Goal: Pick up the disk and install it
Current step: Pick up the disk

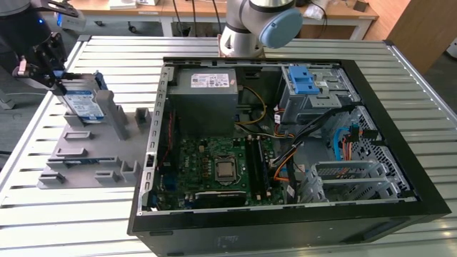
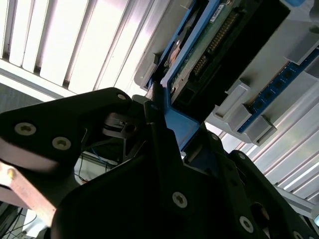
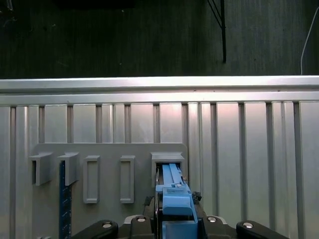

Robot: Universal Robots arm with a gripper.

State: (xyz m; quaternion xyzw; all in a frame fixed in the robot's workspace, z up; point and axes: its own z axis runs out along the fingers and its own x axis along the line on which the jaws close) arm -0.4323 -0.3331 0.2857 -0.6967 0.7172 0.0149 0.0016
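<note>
The disk (image 1: 81, 105) stands on edge in a slot of the grey holder rack (image 1: 93, 155) at the exterior view's left. It is a silver drive with a white-and-blue label in a blue carrier. My gripper (image 1: 59, 78) sits over its top end, fingers shut on the blue carrier. In the first wrist view the blue carrier (image 3: 174, 196) runs from between my fingers (image 3: 175, 221) into the rack's slot (image 3: 167, 162). In the second wrist view a black finger (image 2: 155, 117) presses against the blue frame (image 2: 177, 124), and the disk's circuit side (image 2: 209, 45) shows beyond it.
An open black computer case (image 1: 400, 160) lies at the exterior view's right of the rack, with a motherboard (image 1: 214, 166), a grey power supply box (image 1: 207, 88) and a drive bay with blue latches (image 1: 303, 80). A blue strip (image 3: 62, 199) stands in another rack slot. The arm's base (image 1: 250, 27) stands behind the case.
</note>
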